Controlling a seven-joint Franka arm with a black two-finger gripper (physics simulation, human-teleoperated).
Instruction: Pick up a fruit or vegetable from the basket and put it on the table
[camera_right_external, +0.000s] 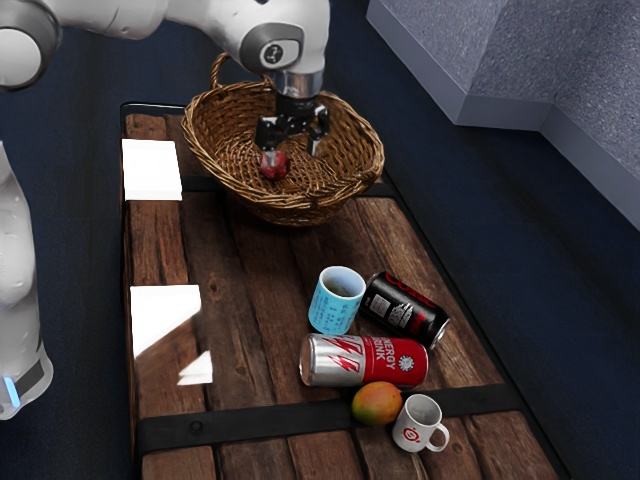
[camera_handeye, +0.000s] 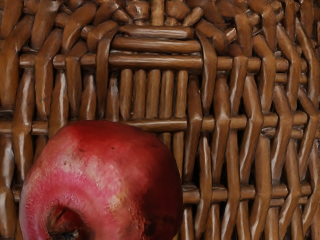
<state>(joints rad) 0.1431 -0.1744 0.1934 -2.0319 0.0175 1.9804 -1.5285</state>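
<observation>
My gripper (camera_right_external: 293, 150) is inside the wicker basket (camera_right_external: 361, 172), pointing down with its two fingers spread apart. A red fruit, like a pomegranate (camera_right_external: 274, 166), lies in the basket at the finger on the exterior view's left, which partly overlaps it; whether they touch I cannot tell. In the wrist view the red fruit (camera_handeye: 105, 175) is large and close under my hand, its crown end showing, against the woven basket (camera_handeye: 225, 125).
On the wooden table (camera_right_external: 235, 260) stand a light blue cup (camera_right_external: 336, 305) and a white mug (camera_right_external: 413, 430). A black can (camera_right_external: 405, 308), a red and silver can (camera_right_external: 362, 361) and a mango (camera_right_external: 377, 403) lie near them. The basket's rim surrounds my gripper.
</observation>
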